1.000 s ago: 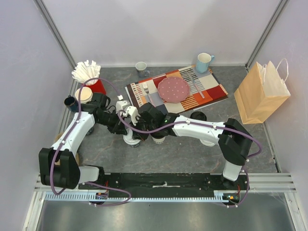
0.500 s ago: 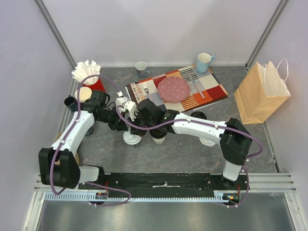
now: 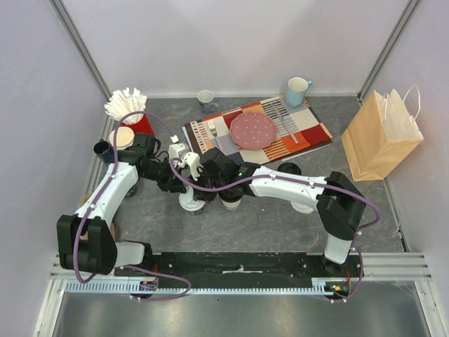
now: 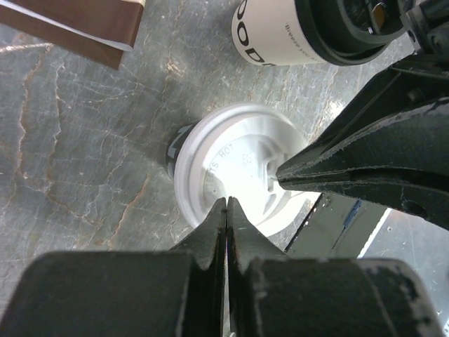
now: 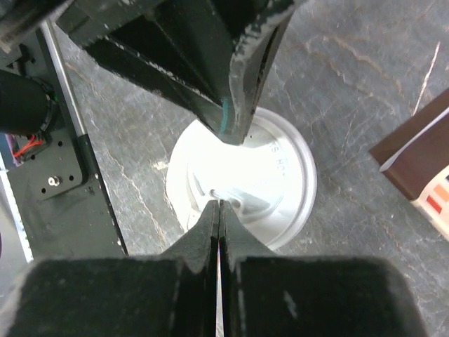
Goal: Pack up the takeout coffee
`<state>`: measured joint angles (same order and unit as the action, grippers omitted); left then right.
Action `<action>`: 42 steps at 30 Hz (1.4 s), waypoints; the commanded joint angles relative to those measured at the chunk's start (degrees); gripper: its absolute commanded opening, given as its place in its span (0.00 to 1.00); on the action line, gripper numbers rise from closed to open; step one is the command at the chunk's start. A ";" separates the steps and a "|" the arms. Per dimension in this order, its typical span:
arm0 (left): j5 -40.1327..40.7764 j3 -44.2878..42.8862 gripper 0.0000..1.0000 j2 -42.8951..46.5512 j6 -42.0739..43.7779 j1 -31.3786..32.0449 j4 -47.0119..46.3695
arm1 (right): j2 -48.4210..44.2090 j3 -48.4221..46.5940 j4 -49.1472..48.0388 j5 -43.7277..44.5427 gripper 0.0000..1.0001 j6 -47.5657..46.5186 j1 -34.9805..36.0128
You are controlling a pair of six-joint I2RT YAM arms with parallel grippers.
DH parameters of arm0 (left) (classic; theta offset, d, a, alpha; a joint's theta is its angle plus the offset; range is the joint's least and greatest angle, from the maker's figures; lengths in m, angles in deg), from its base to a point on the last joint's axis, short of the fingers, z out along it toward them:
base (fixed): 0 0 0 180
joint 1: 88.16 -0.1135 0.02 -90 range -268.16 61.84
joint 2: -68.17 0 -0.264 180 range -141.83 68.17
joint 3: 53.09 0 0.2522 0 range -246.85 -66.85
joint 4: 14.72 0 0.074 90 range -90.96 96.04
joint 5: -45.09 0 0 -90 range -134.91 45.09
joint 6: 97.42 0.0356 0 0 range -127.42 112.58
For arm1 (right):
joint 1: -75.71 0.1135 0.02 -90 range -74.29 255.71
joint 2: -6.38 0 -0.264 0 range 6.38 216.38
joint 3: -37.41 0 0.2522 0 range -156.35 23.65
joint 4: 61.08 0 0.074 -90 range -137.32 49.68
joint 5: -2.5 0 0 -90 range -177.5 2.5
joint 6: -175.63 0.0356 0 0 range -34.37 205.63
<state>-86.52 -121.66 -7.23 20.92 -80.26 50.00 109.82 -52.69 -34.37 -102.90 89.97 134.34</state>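
Left wrist, left gripper [image 4: 226, 205]: fingers pressed together, holding nothing, tips over the near rim of a white lid.
Left wrist, black cup with white lid [image 4: 231, 168]: upright on the table [image 4: 84, 140], directly under and just ahead of those tips; contact cannot be told.
Left wrist, right gripper [image 4: 282, 175]: enters from the right, its closed point above the lid's middle.
Left wrist, cream cup with black lid [image 4: 280, 35]: farther ahead, right of the fingertips, apart from the black cup.
Right wrist, right gripper: jaws together, empty, over the lid's near side.
Right wrist, left gripper: comes in from ahead, pointing back at the right one.
Top, both grippers: tips meet above the black cup; the cream cup stands just beside the right gripper.
Top, paper bag [image 3: 379, 140]: upright, well off to the right gripper's right.
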 commanded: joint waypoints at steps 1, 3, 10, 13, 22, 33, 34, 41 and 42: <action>-5.24 -5.21 0.02 5.43 2.07 1.06 3.00 | -1.92 -5.75 4.01 1.07 0.00 -0.99 -0.18; -5.94 -6.19 0.02 5.79 1.90 0.98 3.53 | -2.36 -7.76 4.36 1.07 0.00 -1.26 -0.01; -2.18 -3.83 0.02 2.62 1.20 1.15 0.90 | -1.49 -6.29 4.28 3.18 0.00 -1.35 -0.36; 0.81 -0.58 0.02 1.40 0.05 1.76 -3.30 | 0.79 -3.92 3.23 2.92 0.00 -0.65 -0.54; 3.19 0.93 0.02 1.56 0.93 2.56 -3.41 | 2.12 -1.53 2.08 1.16 0.00 0.23 -0.98; -4.19 -6.10 0.02 6.14 0.49 2.56 2.74 | -0.69 -11.99 8.23 1.51 0.00 -3.55 1.75; -3.93 -6.01 0.02 6.05 0.58 2.64 2.74 | -0.95 -11.91 8.23 1.42 0.00 -3.55 1.92; -0.41 -0.66 0.02 4.47 2.25 2.73 1.60 | -0.17 -3.75 5.60 1.25 0.00 -1.71 1.75; 0.46 0.74 0.02 3.42 2.34 2.82 1.34 | 0.18 -2.78 4.46 1.25 0.00 -1.18 1.66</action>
<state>-85.47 -124.52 -2.48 18.67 -79.49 50.04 108.70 -59.51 -26.00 -101.76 87.19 136.09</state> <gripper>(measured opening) 0.027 0.005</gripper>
